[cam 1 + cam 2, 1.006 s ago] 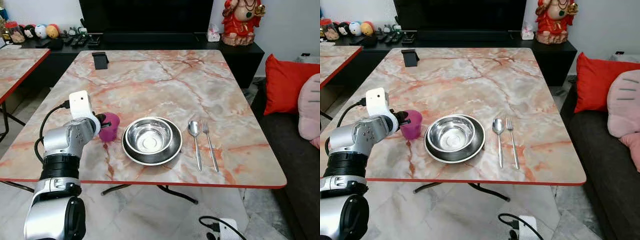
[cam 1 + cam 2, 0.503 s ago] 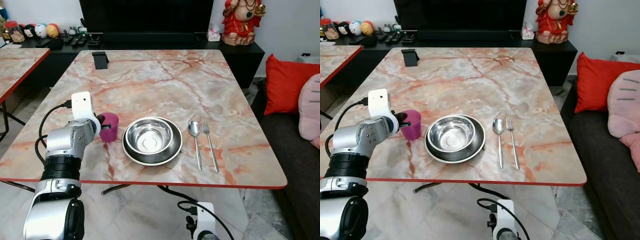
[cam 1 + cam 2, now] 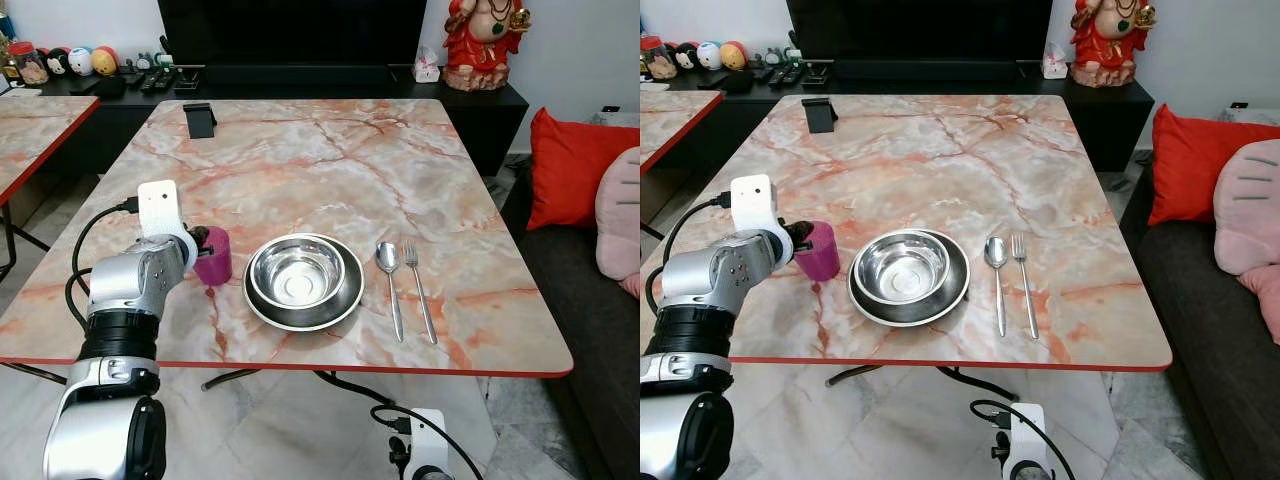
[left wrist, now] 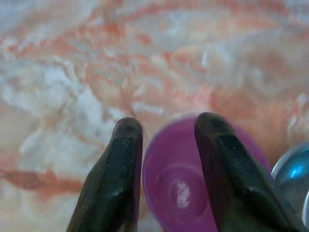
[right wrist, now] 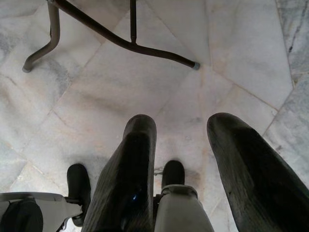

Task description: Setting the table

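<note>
Left gripper (image 4: 164, 159) still at the purple cup (image 3: 214, 256), one finger inside the rim, one outside, pinching its wall; cup has edged slightly left on the counter (image 3: 330, 160), just beside the steel bowl (image 3: 303, 278). Spoon (image 3: 390, 270), fork (image 3: 419, 290) unmoved. Right gripper (image 5: 193, 159) hangs spread over floor.

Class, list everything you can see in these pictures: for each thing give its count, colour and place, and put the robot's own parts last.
Tables: two, pink-veined marble tops with red edges, centre and far left.
Bowl: one, steel, on the plate.
Plate: one, dark steel, near edge.
Spoon: one, silver, right of the plate.
Fork: one, silver, right of the spoon.
Cup: one, purple, left of the plate.
Phone stand: one, black, far left corner.
Statue: one, red, on the black cabinet.
Cushions: one red, one pink, on the sofa.
Left gripper: jaws astride the cup's rim, one inside, one outside.
Right gripper: black, open, over the floor.
</note>
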